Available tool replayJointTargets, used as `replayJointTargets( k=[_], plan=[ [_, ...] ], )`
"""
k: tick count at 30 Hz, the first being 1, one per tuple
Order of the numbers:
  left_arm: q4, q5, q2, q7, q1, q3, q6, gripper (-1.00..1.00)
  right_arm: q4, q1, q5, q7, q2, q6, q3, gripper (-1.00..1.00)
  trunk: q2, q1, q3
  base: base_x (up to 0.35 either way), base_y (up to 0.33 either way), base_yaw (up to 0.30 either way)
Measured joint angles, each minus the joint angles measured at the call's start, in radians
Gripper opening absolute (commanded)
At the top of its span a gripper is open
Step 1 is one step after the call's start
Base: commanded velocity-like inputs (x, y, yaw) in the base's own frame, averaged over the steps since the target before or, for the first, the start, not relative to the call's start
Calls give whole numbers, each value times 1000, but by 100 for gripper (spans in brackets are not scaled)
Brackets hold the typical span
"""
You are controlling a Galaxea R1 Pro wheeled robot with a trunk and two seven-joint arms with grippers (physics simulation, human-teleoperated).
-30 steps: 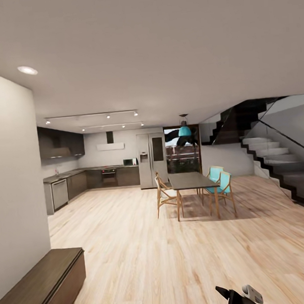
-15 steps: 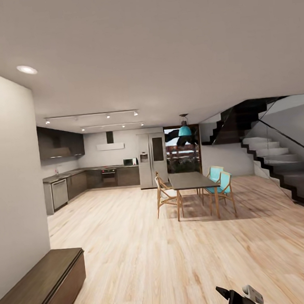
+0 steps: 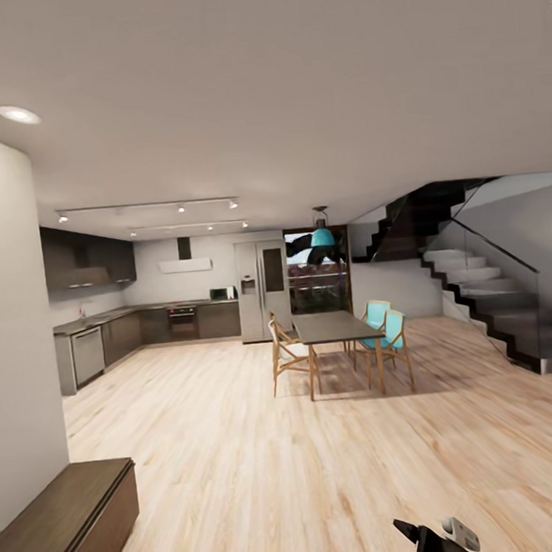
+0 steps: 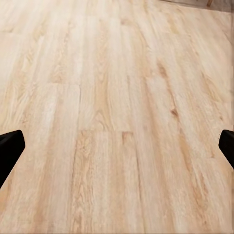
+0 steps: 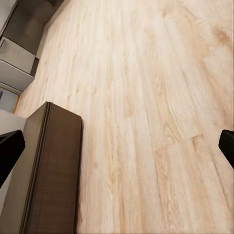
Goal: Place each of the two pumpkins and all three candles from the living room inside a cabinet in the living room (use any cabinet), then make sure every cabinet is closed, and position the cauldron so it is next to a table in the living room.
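Standing against the white wall at the near left of the head view is the cabinet, a long low dark-brown unit with a flat bare top; its front panels lie flush, and what it holds cannot be told. In the right wrist view the same cabinet lies along the pale plank floor, with nothing on its top.

Further back on the left is a dark kitchen counter with a steel dishwasher front, then an oven, a small microwave and a tall steel fridge. No writing or label can be read on any of them.

Toward the middle stands a dark dining table with wooden and turquoise chairs under a turquoise pendant lamp. At the right a dark staircase climbs behind glass.

The right hand pokes in at the lower edge of the head view; its dark fingertips sit at opposite borders of its wrist view, spread wide with nothing between them. The left hand is likewise spread wide over bare floor, its fingertips at the borders.
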Motion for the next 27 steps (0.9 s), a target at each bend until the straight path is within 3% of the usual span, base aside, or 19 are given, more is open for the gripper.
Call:
replayJointTargets(
  k=[15, 27],
  plan=[
    [0, 0, 0, 0, 0, 0, 0, 100, 3, 1, -1, -1, -9, 4, 1, 100, 0, 0, -21, -8, 29, -133],
    [0, 1, 0, 0, 0, 0, 0, 100, 7, 0, 1, -6, -12, 6, 0, 100, 0, 0, -41, 0, 39, -17]
  ],
)
